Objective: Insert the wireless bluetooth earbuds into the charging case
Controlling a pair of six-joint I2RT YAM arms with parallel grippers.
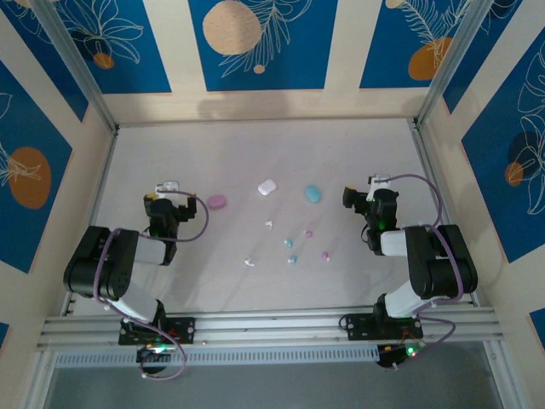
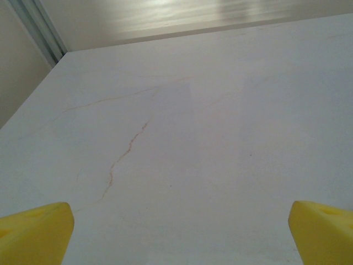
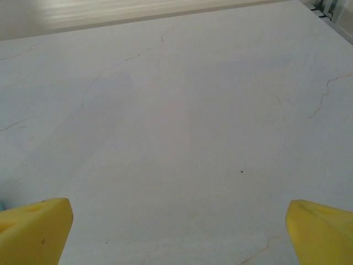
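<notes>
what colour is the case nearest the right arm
The case is light teal-blue; best seen in the top external view.

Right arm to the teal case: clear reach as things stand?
Probably yes. The right gripper is open, and the teal case lies close to its left on the table, with nothing between them. The white case sits farther left, apart.

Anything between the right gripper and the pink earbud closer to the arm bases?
Nothing visible. Only bare table lies between the open right gripper and that pink earbud. The teal case sits off that line, toward the table's middle.
</notes>
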